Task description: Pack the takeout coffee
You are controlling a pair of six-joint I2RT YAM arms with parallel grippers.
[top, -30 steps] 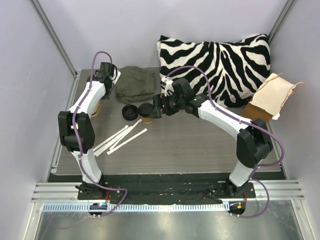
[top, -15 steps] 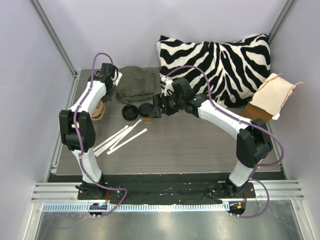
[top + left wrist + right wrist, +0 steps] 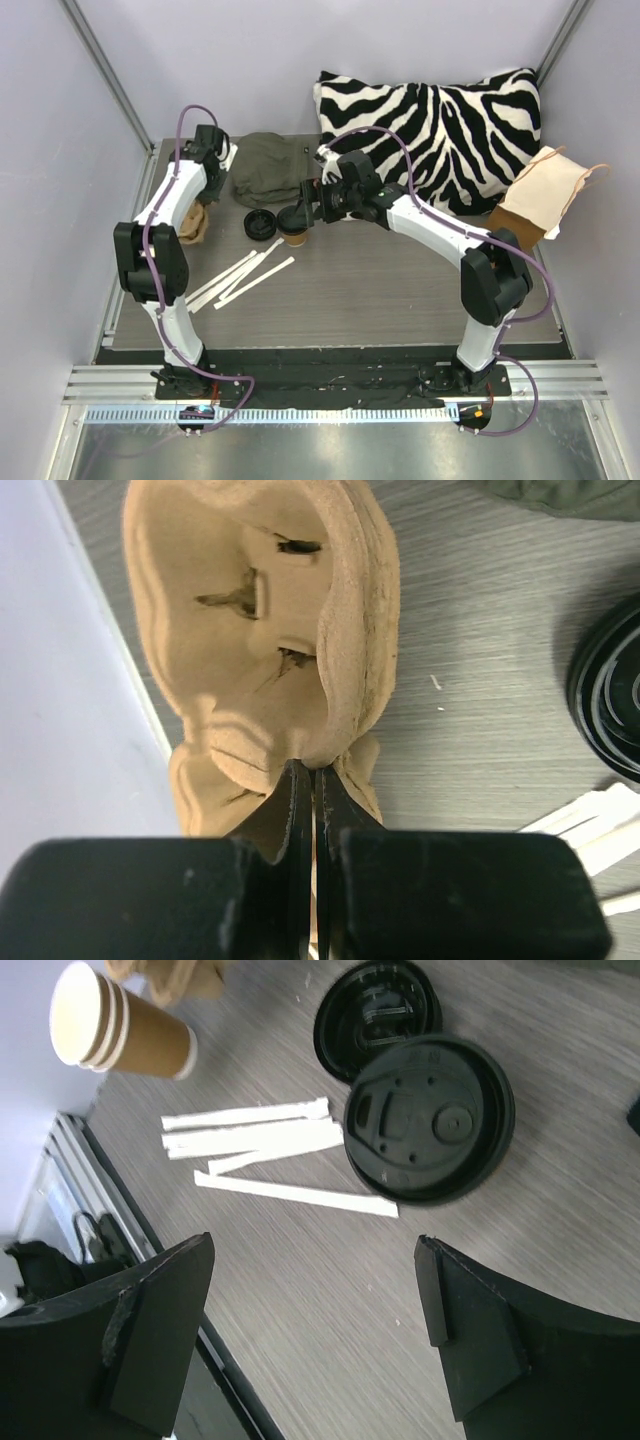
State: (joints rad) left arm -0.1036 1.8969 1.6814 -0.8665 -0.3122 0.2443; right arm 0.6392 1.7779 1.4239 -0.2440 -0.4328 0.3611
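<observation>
**Right arm shifts left toward the lidded cup; left arm keeps its pinch on the carrier**

Since a second ago the right arm has swung slightly left and toward the back of the counter (image 3: 400, 290), while the left arm has barely shifted.

The right end effector (image 3: 315, 1290) hangs above the counter with its two fingers spread wide apart and nothing between them. Just ahead of its fingertips stands the coffee cup (image 3: 293, 237), upright and capped with a black lid (image 3: 430, 1120); the fingers do not touch it. A second, loose lid (image 3: 378, 1015) lies on the counter just beyond the capped one. A few white paper strips (image 3: 255, 1138) lie scattered beside the cup.

The left end effector (image 3: 313, 780) is pressed together on the edge of the tan pulp carrier (image 3: 250, 610), which lies near the left edge of the counter. A stack of nested paper cups (image 3: 125, 1035) with pale rims stands just beside the carrier, well apart from the capped cup.

Farther back lie an olive cloth (image 3: 270, 168) and a zebra-striped pillow (image 3: 440, 120), with a paper bag (image 3: 545, 195) at the right.
</observation>
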